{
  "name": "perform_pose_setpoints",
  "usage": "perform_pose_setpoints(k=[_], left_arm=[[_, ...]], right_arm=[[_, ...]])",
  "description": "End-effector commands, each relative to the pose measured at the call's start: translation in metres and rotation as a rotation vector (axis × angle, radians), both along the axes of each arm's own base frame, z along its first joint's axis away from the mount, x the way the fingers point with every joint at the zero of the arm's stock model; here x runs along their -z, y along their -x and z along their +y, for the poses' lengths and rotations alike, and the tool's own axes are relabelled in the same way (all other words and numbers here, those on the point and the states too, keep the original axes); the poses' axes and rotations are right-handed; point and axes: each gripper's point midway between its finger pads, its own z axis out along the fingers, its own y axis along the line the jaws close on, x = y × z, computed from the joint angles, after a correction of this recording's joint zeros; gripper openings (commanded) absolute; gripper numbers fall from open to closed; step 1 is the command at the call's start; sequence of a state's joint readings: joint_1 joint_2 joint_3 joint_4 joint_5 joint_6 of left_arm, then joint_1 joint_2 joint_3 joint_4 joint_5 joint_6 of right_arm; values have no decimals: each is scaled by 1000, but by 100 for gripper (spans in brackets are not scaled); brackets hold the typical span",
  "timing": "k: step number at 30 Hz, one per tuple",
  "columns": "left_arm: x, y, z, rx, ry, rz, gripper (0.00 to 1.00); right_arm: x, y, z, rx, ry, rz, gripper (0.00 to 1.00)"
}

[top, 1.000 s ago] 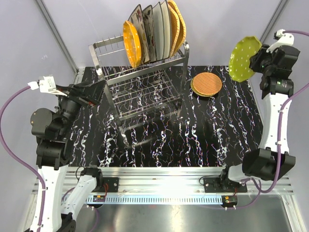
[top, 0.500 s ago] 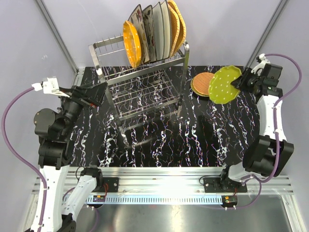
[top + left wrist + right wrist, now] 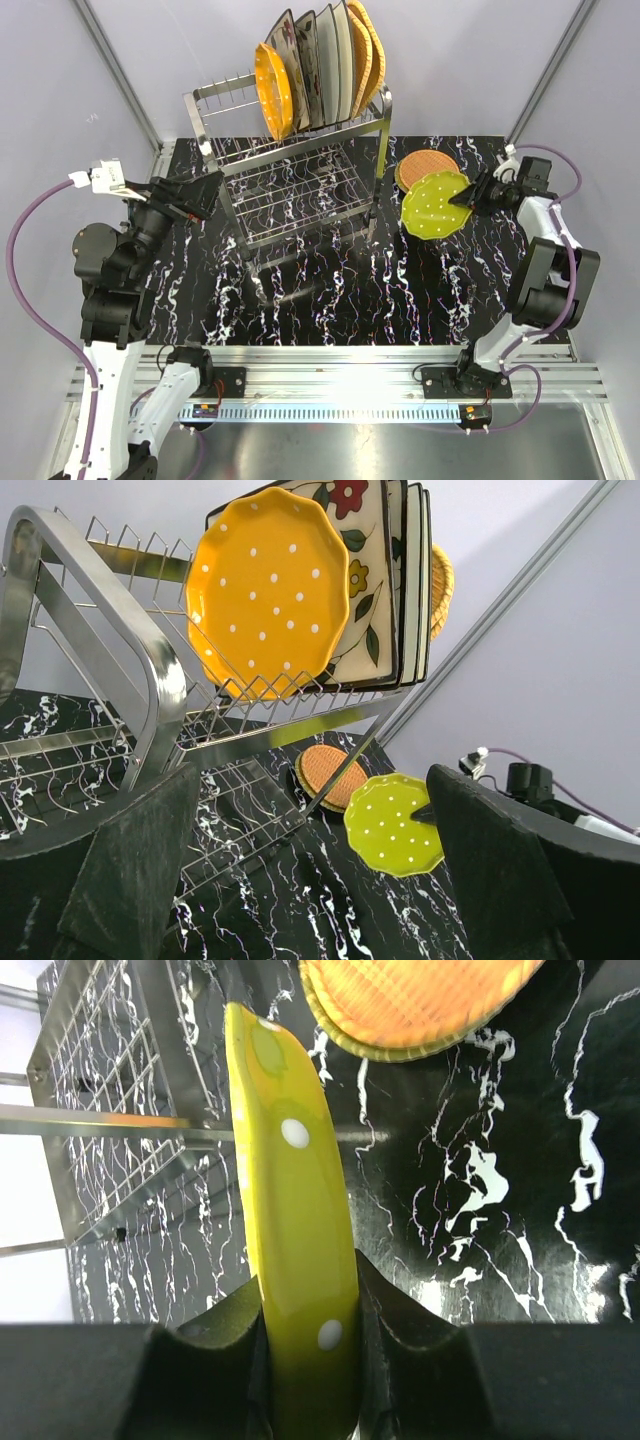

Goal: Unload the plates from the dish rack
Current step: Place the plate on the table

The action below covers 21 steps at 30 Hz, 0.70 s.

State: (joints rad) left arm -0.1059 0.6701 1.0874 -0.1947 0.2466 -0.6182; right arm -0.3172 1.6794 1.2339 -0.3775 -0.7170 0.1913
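Lime-green dotted plate [image 3: 434, 204] is hanging low over counter [image 3: 330, 290], rim clenched by right end effector [image 3: 462, 197]. Dotted face is tilting up, disc running from end effector toward dish rack [image 3: 290, 190]. In overhead view it is overlapping round woven plate [image 3: 420, 163].

Right wrist view is showing it edge-on, pinched from both sides; overhead is showing full disc.

Left end effector [image 3: 197, 193] is waiting spread wide beside rack, grasping nothing.

Second ago, plate was standing high at right edge.

Other plates [image 3: 320, 65] are standing upright in top prongs.
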Motion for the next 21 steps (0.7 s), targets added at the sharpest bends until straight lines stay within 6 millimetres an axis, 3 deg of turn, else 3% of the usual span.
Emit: perform_pose_setpoints(k=[1,8,13,18,21], left_arm=[[-6,0,-1,7,-2,-20,99],[-1,-3,-2,10,16,-4,99],[0,-5,-1,6,17,2,99],[2,-8,-2,8,20,6,99],[4,-8,-3,11,18,9,99]], right_arm=[[-27,-15,13,-68,-82,-123,0],[19,-23,26,-84,-147,-22,0],[40,-26,35,-99,-170,24,1],[58,-24,44,-128,-174,71,15],[64,-21,43,-134,-155,88,30]])
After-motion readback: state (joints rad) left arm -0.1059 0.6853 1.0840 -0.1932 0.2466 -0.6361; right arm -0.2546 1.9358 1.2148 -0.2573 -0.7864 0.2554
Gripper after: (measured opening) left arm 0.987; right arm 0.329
